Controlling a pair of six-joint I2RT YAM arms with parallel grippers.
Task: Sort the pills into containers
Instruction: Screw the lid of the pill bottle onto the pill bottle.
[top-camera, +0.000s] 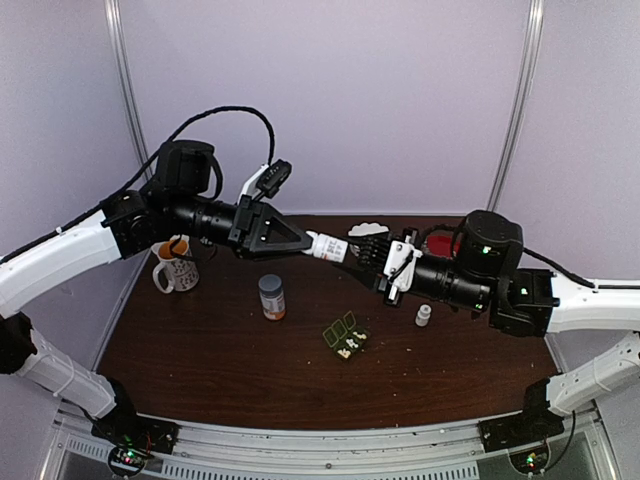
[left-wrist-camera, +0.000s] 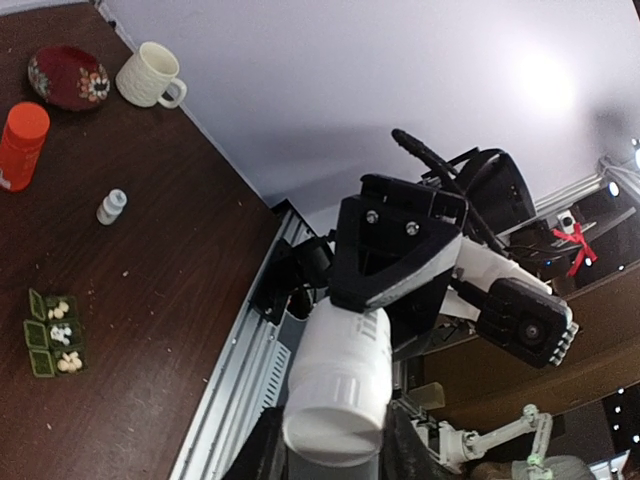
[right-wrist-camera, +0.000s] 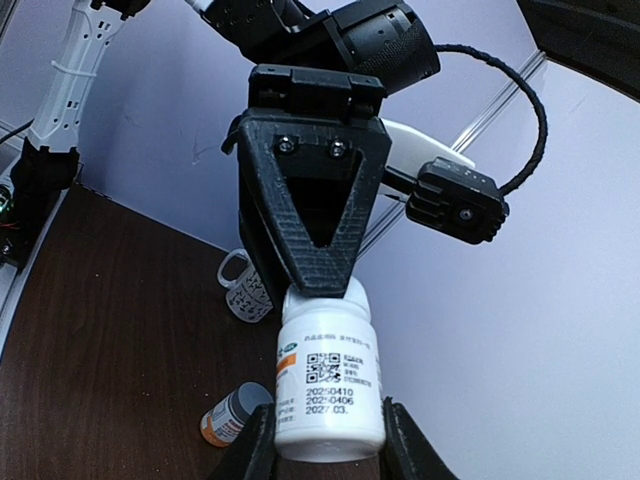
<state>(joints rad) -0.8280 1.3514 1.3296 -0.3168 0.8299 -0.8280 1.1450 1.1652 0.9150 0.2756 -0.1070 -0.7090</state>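
1. The left gripper (top-camera: 306, 243) reaches in from the left, level above the table (top-camera: 200, 350). Its jaws are narrowed onto the cap end of a white bottle (top-camera: 328, 248). In the left wrist view both fingers seem to touch the cap, though the frame's bottom edge cuts them off.
2. The right gripper (top-camera: 358, 252) comes in from the opposite side. Its jaws are partly closed and clamp the labelled body of the same bottle. Its own camera shows the bottle's base pinched between its two fingers (right-wrist-camera: 256, 448).
3. The bottle lies horizontal in mid-air between the two tools, clear of the table. Its label shows a square code and printed dates.
4. The green pill box (top-camera: 346, 337) sits on the table below the bottle and nearer the front edge, with all three lids open.
5. The pills (left-wrist-camera: 60, 335) lie inside the box. The left wrist view shows a few whitish tablets in each of the three cells.
6. A grey-capped bottle (top-camera: 271, 297) stands to the left of the box, and a small white vial (top-camera: 423, 316) stands to its right.
7. A patterned mug (top-camera: 175, 265) stands at the table's left side under the left arm.
8. An orange bottle (left-wrist-camera: 22, 145), a red bowl (left-wrist-camera: 68, 77) and a white mug (left-wrist-camera: 150, 75) stand towards the far right of the table.
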